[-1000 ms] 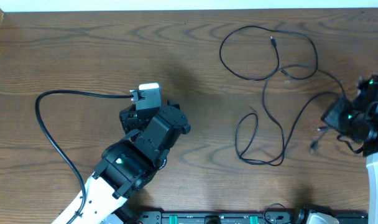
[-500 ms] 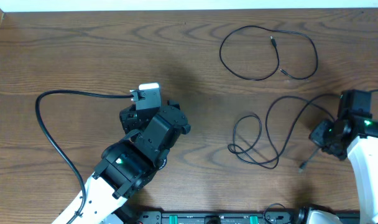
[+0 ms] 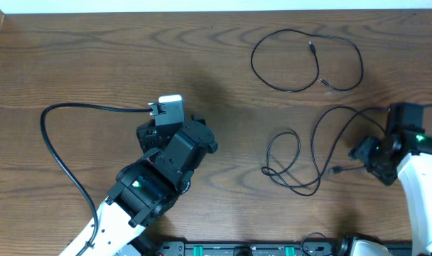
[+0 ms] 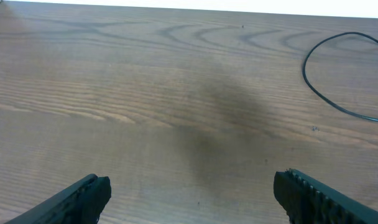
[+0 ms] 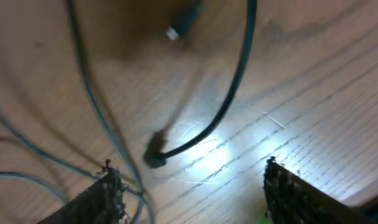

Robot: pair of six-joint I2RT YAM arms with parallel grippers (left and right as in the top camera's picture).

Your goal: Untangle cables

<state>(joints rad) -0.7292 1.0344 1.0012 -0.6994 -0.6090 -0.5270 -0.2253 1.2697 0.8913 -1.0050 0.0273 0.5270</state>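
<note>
Evenly lit overhead view, soft shadow on table [image 4: 226, 118], right wrist view blurred with glare

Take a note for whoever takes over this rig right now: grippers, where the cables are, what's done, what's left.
Left gripper: open, empty, over bare table.
Right gripper: open, gripping nothing; the lower black cable lies on the table beneath it.
Upper black cable: a loose loop at the far side.
Done: the two black cables lie apart.
Left: the lower cable crosses itself at its left loop. No white cable in view.
</note>
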